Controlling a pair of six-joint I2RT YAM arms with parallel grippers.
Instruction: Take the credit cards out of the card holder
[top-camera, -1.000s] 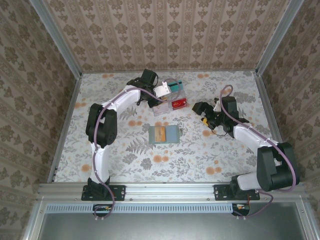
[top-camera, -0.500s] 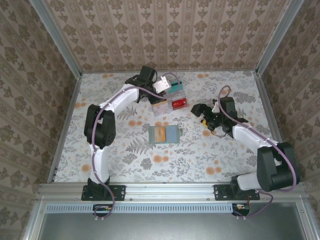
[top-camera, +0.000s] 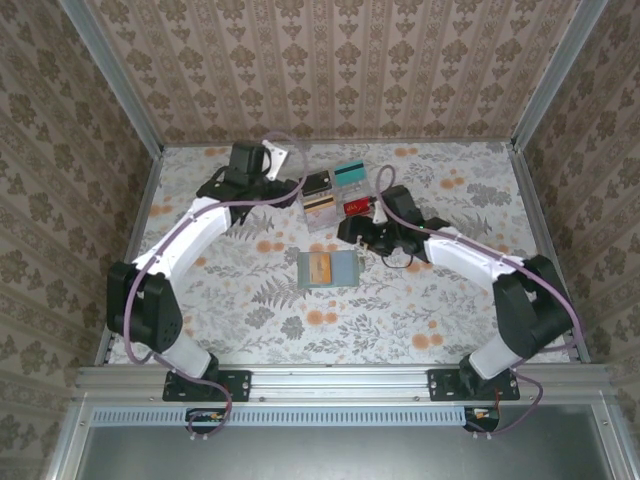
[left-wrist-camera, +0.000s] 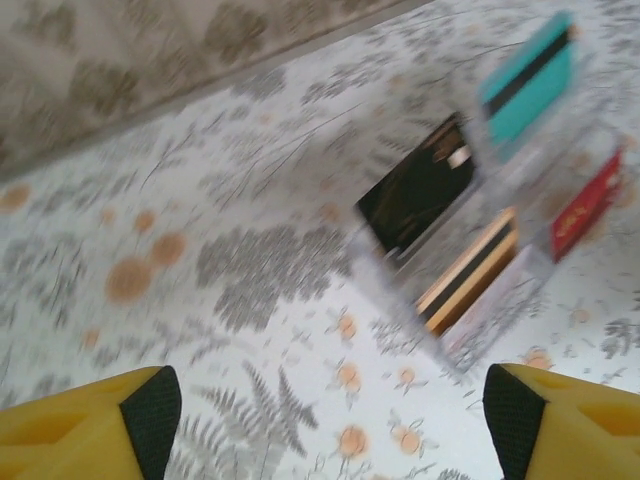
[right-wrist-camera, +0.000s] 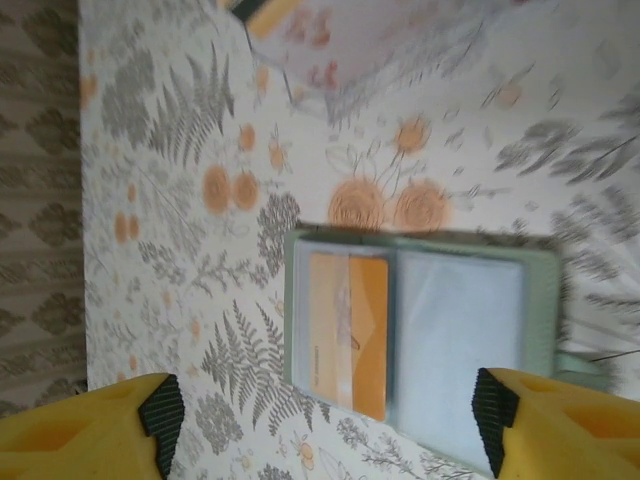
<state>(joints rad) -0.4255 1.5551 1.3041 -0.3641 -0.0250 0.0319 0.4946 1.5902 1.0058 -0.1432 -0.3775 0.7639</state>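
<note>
The card holder (top-camera: 329, 270) lies open on the worktop (top-camera: 240, 310) with an orange card (right-wrist-camera: 345, 330) in one pocket, the right gripper (right-wrist-camera: 325, 415) spread wide and empty near it, while the left gripper (left-wrist-camera: 320, 420), also spread wide and empty, hangs near the clear boxes (left-wrist-camera: 495, 315) holding a teal card (left-wrist-camera: 525, 85), black card (left-wrist-camera: 415, 190), striped card (left-wrist-camera: 468, 272) and red card (left-wrist-camera: 585, 205).

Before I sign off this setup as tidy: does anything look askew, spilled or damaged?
Nothing spilled or damaged. The wallet lies open and flat with an orange card in one pocket; the teal card leans in its clear box.
</note>
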